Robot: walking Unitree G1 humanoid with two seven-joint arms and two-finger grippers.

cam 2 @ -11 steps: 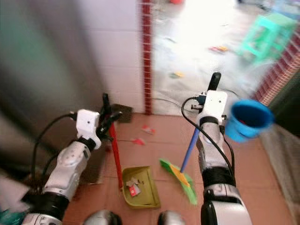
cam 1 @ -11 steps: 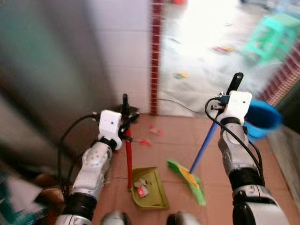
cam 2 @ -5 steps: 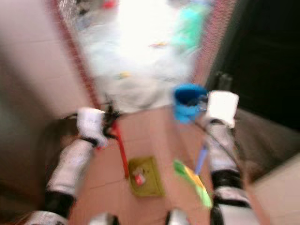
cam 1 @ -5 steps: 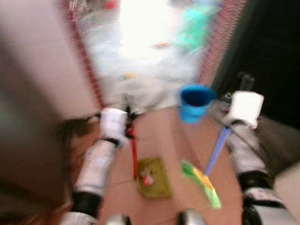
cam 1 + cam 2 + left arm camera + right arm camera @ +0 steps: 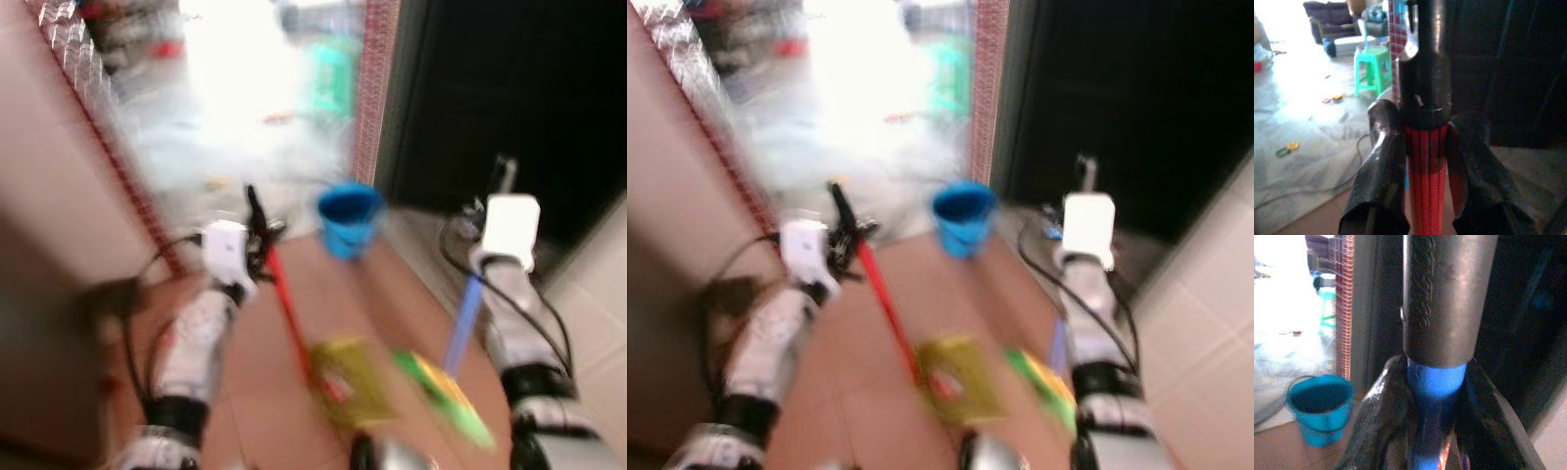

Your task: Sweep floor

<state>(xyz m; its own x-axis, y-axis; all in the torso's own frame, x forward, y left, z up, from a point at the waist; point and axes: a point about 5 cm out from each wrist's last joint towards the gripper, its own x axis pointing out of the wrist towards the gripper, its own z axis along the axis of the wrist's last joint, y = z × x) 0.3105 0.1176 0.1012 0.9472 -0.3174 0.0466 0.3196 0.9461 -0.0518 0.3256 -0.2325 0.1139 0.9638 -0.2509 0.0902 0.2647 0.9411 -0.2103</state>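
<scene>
Since a second ago the head camera has swung round to the right: the white tiled wall and red-brick pillar that stood ahead are now off to the left, a dark doorway fills the upper right, and the round blue plastic bucket (image 5: 349, 219) sits on the floor ahead between the two arms instead of beside the right one. Both head views are smeared by this motion, so fine detail is lost.

The left gripper (image 5: 1422, 166) is clamped on the red ribbed pole with a black grip (image 5: 1423, 191); in the left wrist view one black finger (image 5: 1382, 171) presses each side of the pole, just below where the red shaft meets the black grip. The pole slants down to the olive-green plastic dustpan (image 5: 351, 380), which rests on the terracotta tiled floor (image 5: 265, 392) near the robot's feet, with a blurred reddish scrap in it.

The right gripper (image 5: 1436, 396) is closed on the blue broom handle with a dark grey grip (image 5: 1436, 382); its fingers (image 5: 1388, 411) hug the blue shaft right under the grey sleeve. The handle runs down to the green and yellow broom head (image 5: 443, 396), which lies on the tiles just beside the dustpan, on its right.

Beyond the bucket, a bright grey floor carries small coloured scraps and a turquoise plastic stool (image 5: 1371, 68).
</scene>
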